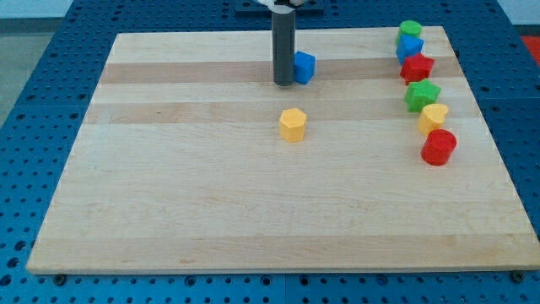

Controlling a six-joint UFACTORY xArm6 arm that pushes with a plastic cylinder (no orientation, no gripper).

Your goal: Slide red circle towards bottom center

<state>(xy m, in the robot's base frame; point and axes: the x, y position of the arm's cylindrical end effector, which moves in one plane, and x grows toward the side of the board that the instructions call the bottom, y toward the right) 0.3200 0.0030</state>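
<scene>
In the camera view, my tip (pixel 283 83) stood near the top centre of the pale wooden board (pixel 169 211), touching the left side of a small blue block (pixel 305 67). There was no pincer, only the rod. The red round cylinder block (pixel 439 147) lay far off at the view's right, just below a yellow heart-like block (pixel 434 117). A risk, I judged: approaching from above could knock that neighbour along.

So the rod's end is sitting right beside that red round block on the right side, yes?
Not quite. In the camera view my tip sits beside the blue block near the view's top centre. The red circle lies far off at the view's right, untouched.
</scene>
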